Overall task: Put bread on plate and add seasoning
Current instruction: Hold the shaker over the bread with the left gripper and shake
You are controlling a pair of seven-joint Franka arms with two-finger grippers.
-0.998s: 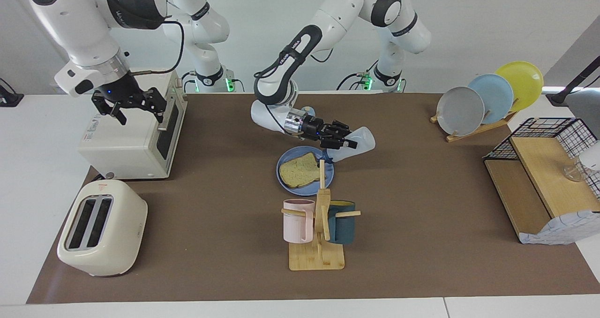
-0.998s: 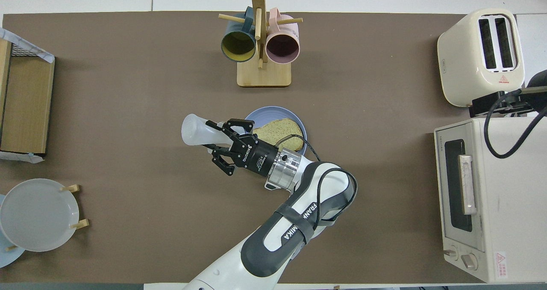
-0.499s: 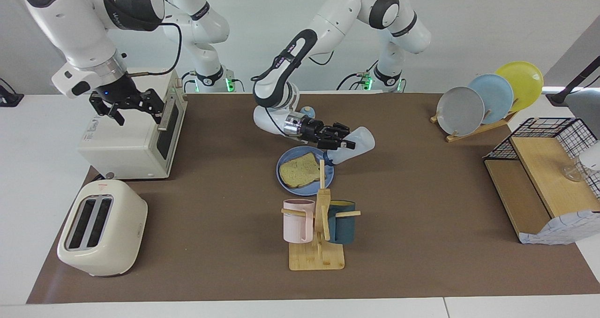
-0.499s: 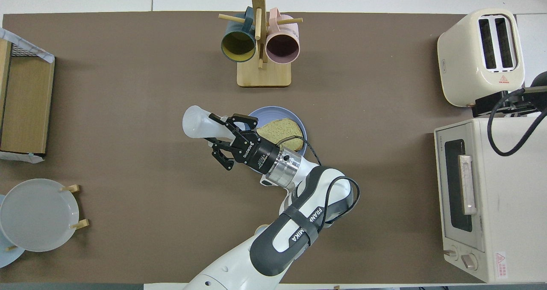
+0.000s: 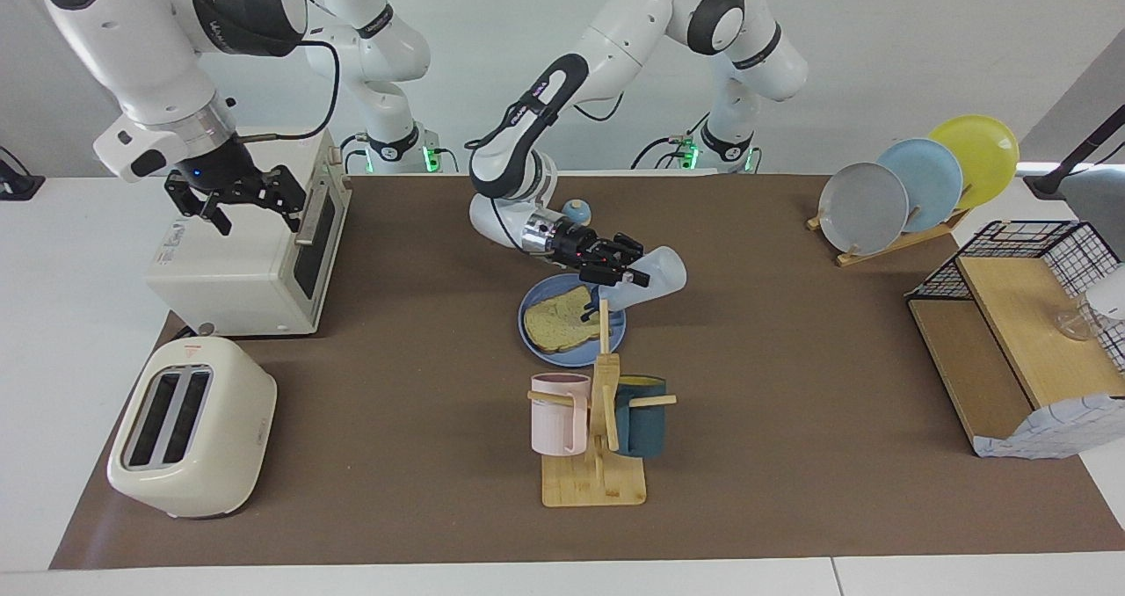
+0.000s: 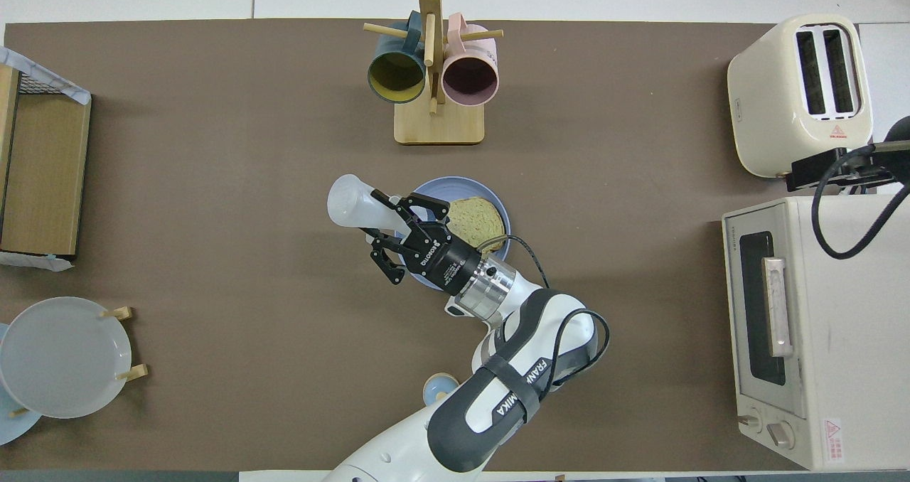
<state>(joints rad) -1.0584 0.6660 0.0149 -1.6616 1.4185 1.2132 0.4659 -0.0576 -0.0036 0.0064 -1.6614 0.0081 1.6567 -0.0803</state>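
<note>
Left gripper [image 5: 626,272] is clamped tight on the seasoning bottle [image 5: 655,278], which it holds tipped well over, cap end down toward the plate [image 5: 529,343], base pointing up and out toward the left arm's end of the table. In the overhead view the bottle [image 6: 353,207] sits at about 10 o'clock from the plate [image 6: 430,185], its pale base off the rim and the neck end hidden in the gripper [image 6: 404,220]; the cap can't be made out there. Bread [image 5: 557,318] already lies flat on the plate, filling most of it, so the step in hand looks like the shake or pour over the slice [image 6: 475,215]. Handling guess: the bottle is light, thin translucent plastic, smooth, probably a bit squeezable, so too hard a grip may dent it and a loose one could let it slide while inverted; best hold is across the narrower neck section, roughly where the fingers are now. Bread looks light and crumbly, not to be pressed. Right gripper [image 5: 252,197] waits over the toaster oven [image 5: 237,266], at roughly 9 o'clock from the plate in the facing view, fingers spread wide, holding nothing. Mug rack [image 5: 598,438] stands at 6 o'clock from the plate in that view, close enough that a low swing might clip its post.
</note>
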